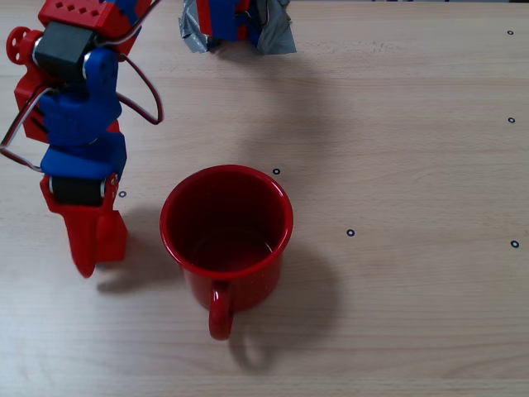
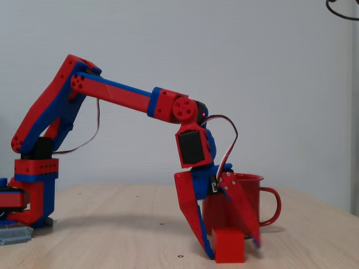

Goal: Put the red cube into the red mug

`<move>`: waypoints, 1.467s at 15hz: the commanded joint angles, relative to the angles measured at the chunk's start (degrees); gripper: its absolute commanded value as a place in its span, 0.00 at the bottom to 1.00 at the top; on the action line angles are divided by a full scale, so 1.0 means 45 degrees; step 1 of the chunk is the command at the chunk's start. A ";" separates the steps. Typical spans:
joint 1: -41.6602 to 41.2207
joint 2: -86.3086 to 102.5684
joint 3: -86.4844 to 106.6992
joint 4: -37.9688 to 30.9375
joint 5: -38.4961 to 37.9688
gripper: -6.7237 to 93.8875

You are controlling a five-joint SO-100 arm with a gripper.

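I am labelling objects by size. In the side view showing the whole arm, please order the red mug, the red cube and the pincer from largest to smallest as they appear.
1. Pincer: its fingers look longest.
2. Red mug: partly hidden behind the pincer and farther from the camera, so ranks 1 and 2 are uncertain.
3. Red cube: clearly smallest, although nearest.

Both fixed views are evenly and brightly lit by soft light from above. In the overhead view, the glossy red enamel mug (image 1: 226, 233) casts a broad, soft-edged shadow toward the lower right on the pale wooden bench (image 1: 397, 273), and the red and blue arm's tool (image 1: 89, 240) throws a similar shadow to its right. A faint highlight runs along the mug's rim. The side view is slightly soft, with a plain pale wall (image 2: 269, 84) behind and only weak shadows on the bench.
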 commanded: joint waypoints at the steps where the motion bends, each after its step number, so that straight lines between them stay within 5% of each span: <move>1: -0.0020 0.0605 -0.0117 -0.0098 0.0098 0.21; 5: -0.0039 0.0645 -0.0020 -0.0039 -0.0234 0.07; 22: 0.0645 0.6602 -0.0352 0.1738 0.0488 0.07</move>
